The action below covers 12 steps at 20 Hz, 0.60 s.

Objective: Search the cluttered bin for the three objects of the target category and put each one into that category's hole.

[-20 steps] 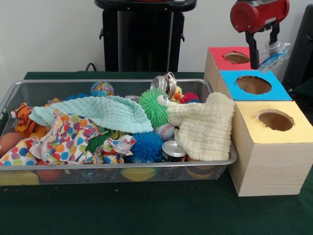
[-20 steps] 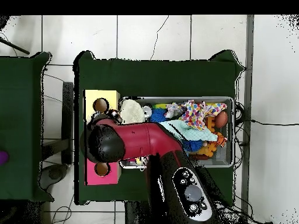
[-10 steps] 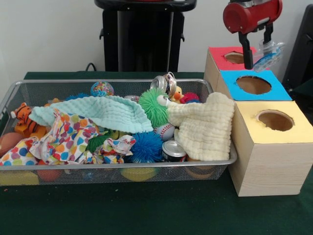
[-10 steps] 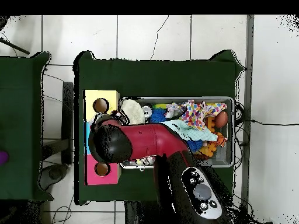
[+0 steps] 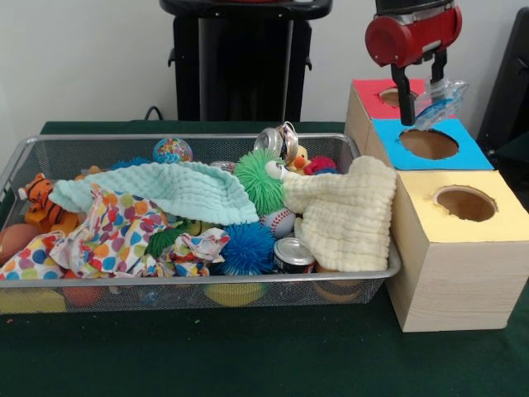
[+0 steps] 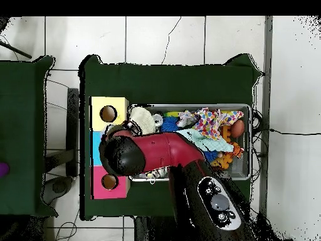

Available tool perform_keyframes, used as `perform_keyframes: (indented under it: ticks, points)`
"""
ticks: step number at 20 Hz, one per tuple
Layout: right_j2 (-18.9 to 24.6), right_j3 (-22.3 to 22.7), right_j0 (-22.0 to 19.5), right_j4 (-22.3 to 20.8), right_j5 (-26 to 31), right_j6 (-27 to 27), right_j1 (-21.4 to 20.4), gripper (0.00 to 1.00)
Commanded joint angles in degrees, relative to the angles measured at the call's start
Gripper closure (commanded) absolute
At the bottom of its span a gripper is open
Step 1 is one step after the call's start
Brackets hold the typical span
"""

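Observation:
My gripper (image 5: 420, 98) hangs over the back edge of the blue box (image 5: 430, 143), just in front of the red box (image 5: 382, 99). It is shut on a crumpled clear plastic bottle with blue marks (image 5: 438, 98), which sticks out to the right of the black fingers (image 5: 406, 101). The bottle is above the round hole of the blue box (image 5: 428, 144). A yellow box with its own hole (image 5: 465, 203) stands nearest. In the overhead view the red arm (image 6: 135, 155) hides the gripper, the bottle and most of the blue box (image 6: 96, 145).
A wire bin (image 5: 198, 139) left of the boxes holds cloths, a mint towel (image 5: 165, 188), a cream towel (image 5: 351, 211), a green furry toy (image 5: 260, 180), a blue spiky ball (image 5: 248, 248), a baseball (image 5: 279, 222), cans (image 5: 293, 252) and a toy tiger (image 5: 40, 198).
The gripper has carried the plastic bottle leftward in the front view, from right of the red box to over the blue box's back edge. The bin's contents have not moved.

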Motion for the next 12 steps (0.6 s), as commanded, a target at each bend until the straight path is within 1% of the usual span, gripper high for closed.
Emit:
perform_keyframes:
  ticks: [1,4,10,12]
  points:
    - [3.3,1.8,-1.9,-3.8,0.8,0.7,2.0,0.0]
    - [2.8,1.5,-1.2,-4.6,0.7,1.1,1.8,0.0]
    - [2.7,1.9,-1.6,-4.8,0.3,1.3,1.8,0.0]
    - [2.8,1.4,-1.5,-4.6,0.6,1.3,2.1,0.0]
